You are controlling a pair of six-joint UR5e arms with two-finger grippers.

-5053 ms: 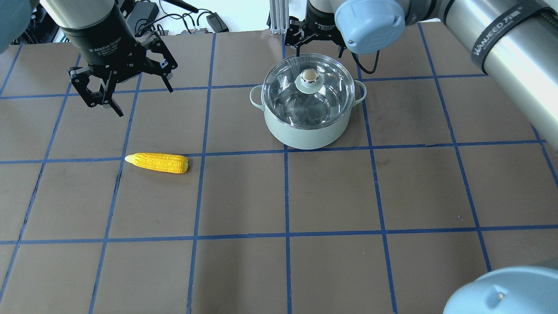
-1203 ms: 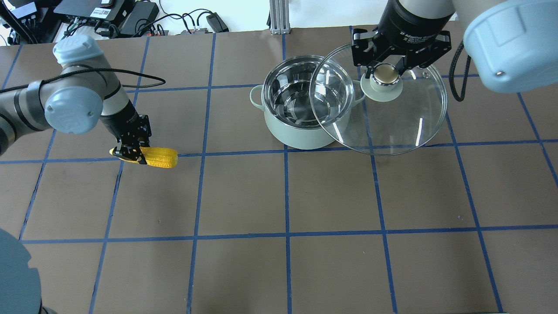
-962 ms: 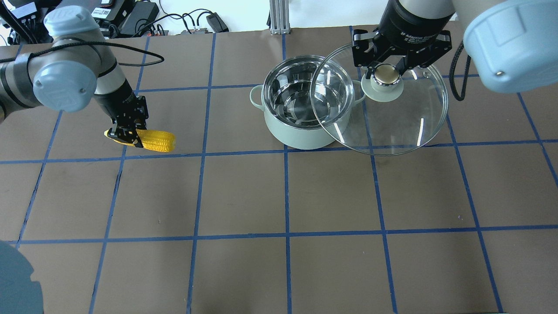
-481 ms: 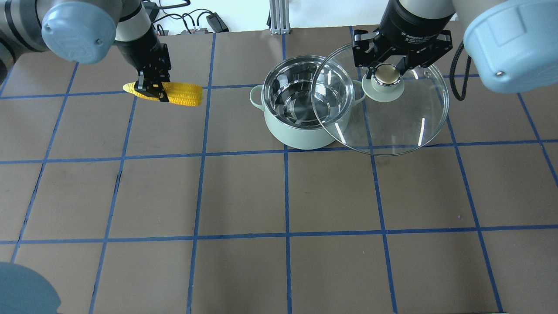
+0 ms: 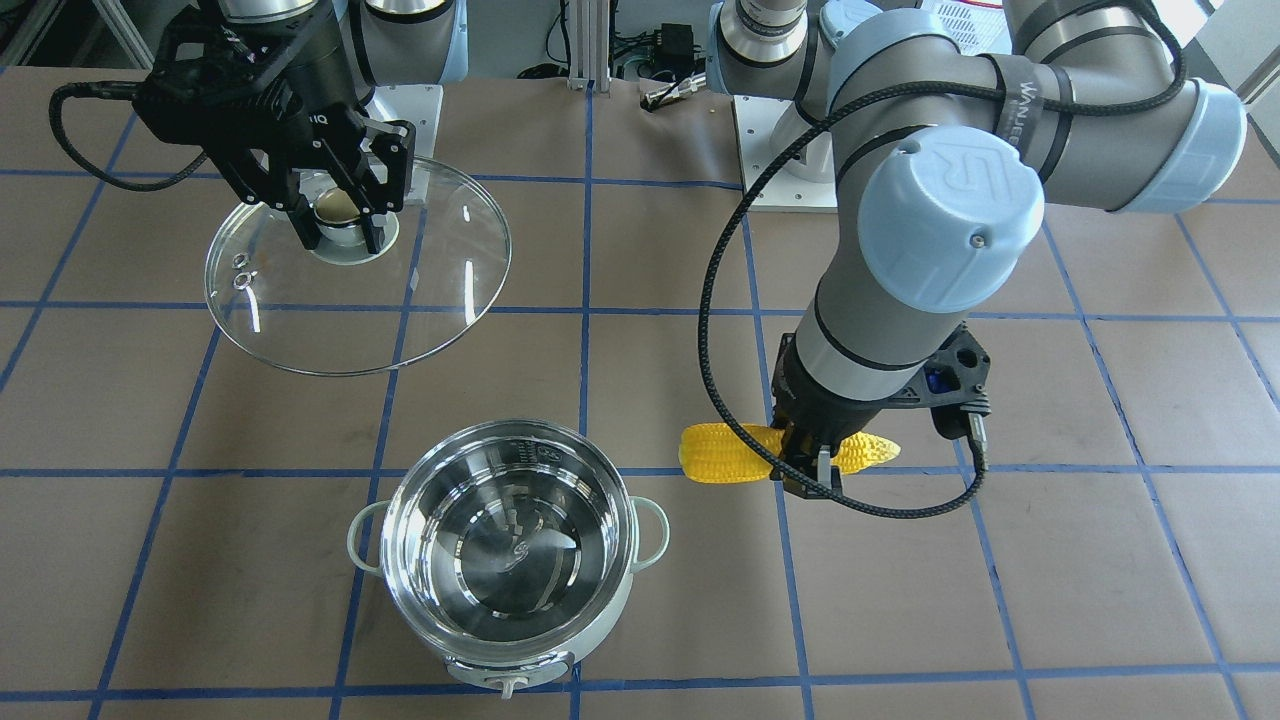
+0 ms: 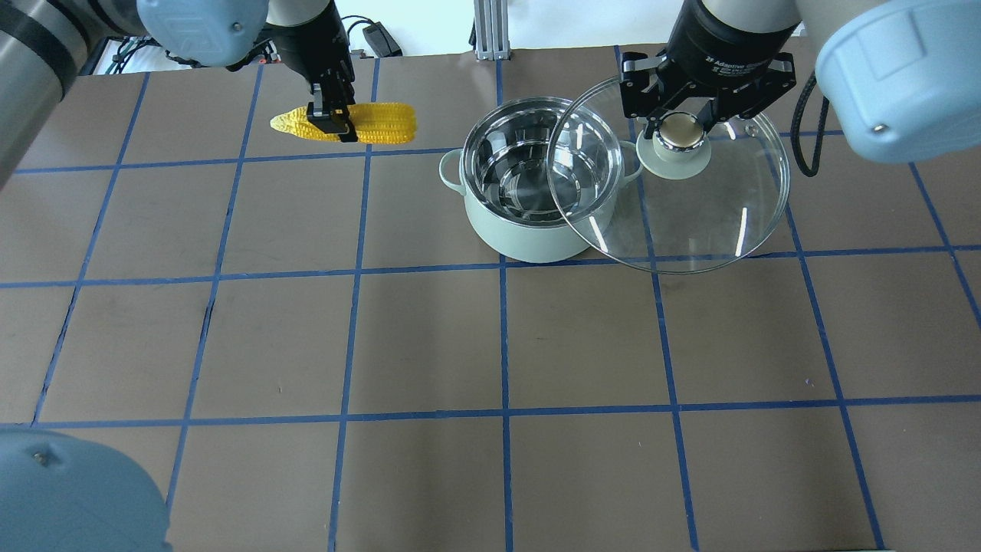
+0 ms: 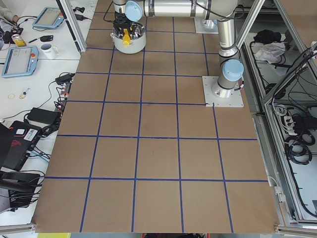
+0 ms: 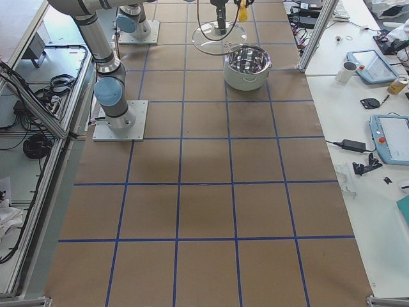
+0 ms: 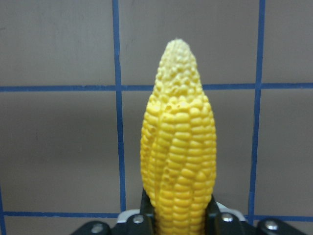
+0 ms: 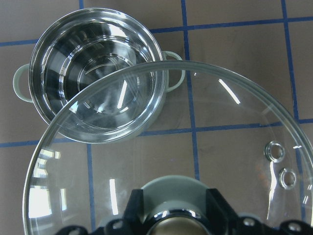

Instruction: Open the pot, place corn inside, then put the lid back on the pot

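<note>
Corn is hanging level above the table, off to the left of the pot. Its long axis is running side to side across the overhead view, blunt end facing the pot and tapered tip pointing away. Left gripper is clamping it nearer the tip. Right gripper is pinching the knob of the lid, holding it raised on the pot's right, its edge overlapping the open, empty pot's rim in that view
</note>
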